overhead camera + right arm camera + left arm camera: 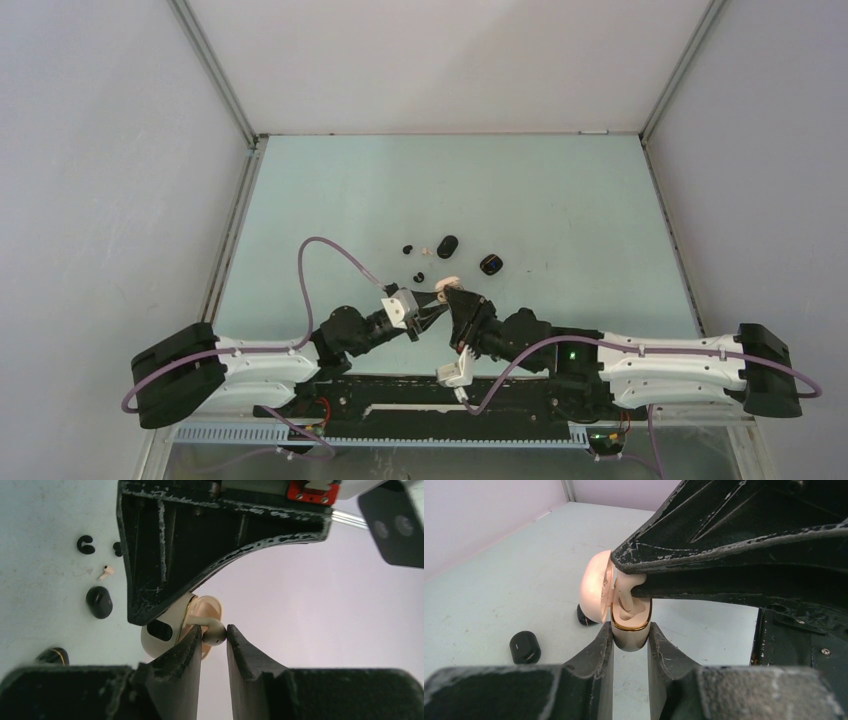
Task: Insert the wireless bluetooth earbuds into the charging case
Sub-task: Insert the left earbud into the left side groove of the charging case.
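The right gripper pinches a whitish earbud between nearly closed tips, feeding it into the open charging case; the left gripper clamps that case's base tight as an anvil, near the middle of the table's near edge; black earbuds lie just beyond.

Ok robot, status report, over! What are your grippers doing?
Left gripper shut on open case. Right gripper shut on whitish bud, at case's mouth. Nothing in between; other buds lie on table, apart.
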Robot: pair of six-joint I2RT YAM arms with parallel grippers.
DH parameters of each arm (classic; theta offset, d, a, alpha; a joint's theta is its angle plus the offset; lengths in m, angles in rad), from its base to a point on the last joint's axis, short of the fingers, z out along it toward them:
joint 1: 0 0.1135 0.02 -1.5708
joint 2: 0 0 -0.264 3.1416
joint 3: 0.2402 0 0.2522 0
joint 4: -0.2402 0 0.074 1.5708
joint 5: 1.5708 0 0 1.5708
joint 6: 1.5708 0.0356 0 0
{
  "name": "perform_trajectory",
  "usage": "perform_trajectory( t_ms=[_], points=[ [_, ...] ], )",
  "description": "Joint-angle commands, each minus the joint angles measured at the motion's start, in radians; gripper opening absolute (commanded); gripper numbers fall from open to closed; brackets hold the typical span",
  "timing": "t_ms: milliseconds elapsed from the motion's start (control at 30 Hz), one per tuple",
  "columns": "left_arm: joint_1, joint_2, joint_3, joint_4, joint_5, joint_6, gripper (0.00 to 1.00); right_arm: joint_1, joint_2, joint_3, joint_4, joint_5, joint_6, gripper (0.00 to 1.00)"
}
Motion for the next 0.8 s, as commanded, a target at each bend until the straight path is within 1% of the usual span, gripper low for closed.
perform_trajectory(
  t_ms=[0,100,200,267,333,367,533,767],
  points=[
    [-0.013,-0.027,0.007,0.083,0.01,0.033,0.0,-0.014,0.018,0.067,-0.112,0.032,0.03,0.28],
    [-0.014,-0.028,0.009,0.082,0.015,0.034,0.0,-0.013,0.027,0.084,-0.137,0.028,0.033,0.28],
    [-0.016,-0.031,0.007,0.082,0.017,0.035,0.0,-0.01,0.034,0.084,-0.116,0.025,0.04,0.22],
    [-0.018,-0.032,0.007,0.082,0.016,0.036,0.0,-0.008,0.037,0.084,-0.103,0.02,0.04,0.15],
    [-0.017,-0.032,0.007,0.082,0.015,0.036,0.0,-0.006,0.037,0.083,-0.08,0.02,0.042,0.02],
    [-0.017,-0.032,0.007,0.081,0.014,0.036,0.0,-0.006,0.037,0.083,-0.067,0.021,0.043,0.0],
    [-0.017,-0.029,0.009,0.082,0.012,0.035,0.0,-0.008,0.033,0.084,-0.007,0.019,0.041,0.0],
    [-0.019,-0.03,0.008,0.082,-0.001,0.033,0.0,0.002,0.042,0.083,0.027,0.022,0.052,0.0]
  ],
)
